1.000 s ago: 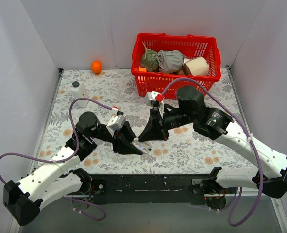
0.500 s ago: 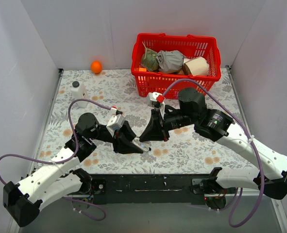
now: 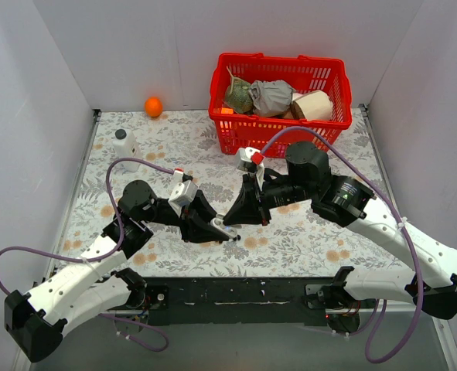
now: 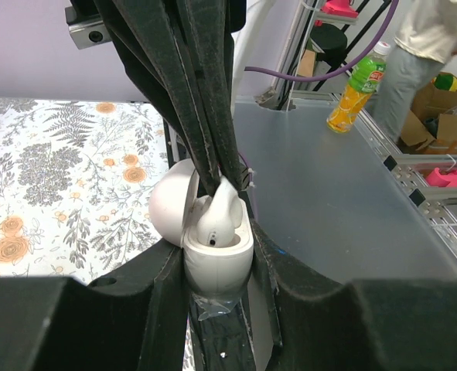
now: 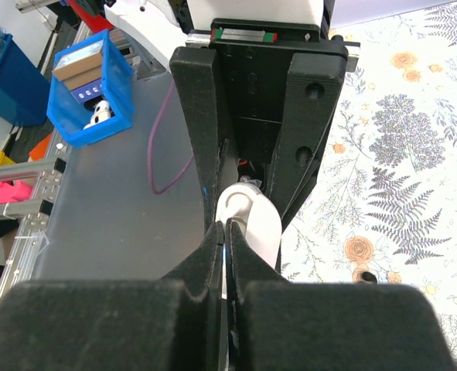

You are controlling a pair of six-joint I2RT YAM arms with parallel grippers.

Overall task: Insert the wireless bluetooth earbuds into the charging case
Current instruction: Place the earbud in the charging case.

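My left gripper (image 4: 216,267) is shut on a white charging case (image 4: 217,259), held upright with its domed lid (image 4: 168,209) swung open to the left. A white earbud (image 4: 222,210) stands in the case's cavity, its stem end pinched between the right gripper's fingers (image 4: 205,116), which come in nearly level from the right. In the right wrist view my right gripper (image 5: 228,232) is shut just in front of the case (image 5: 263,224), with the left gripper's fingers (image 5: 201,116) behind it. From the top view the left gripper (image 3: 215,229) and right gripper (image 3: 238,216) meet tip to tip at the case (image 3: 226,229), high over the floral cloth.
A red basket (image 3: 278,127) holding plush toys and a roll stands at the back right. An orange ball (image 3: 153,106) lies at the back wall and a small white bottle (image 3: 123,145) at the left. The table's black front rail (image 3: 236,294) runs just below the grippers.
Both grippers have barely moved, staying tip to tip. Both grips look unchanged.
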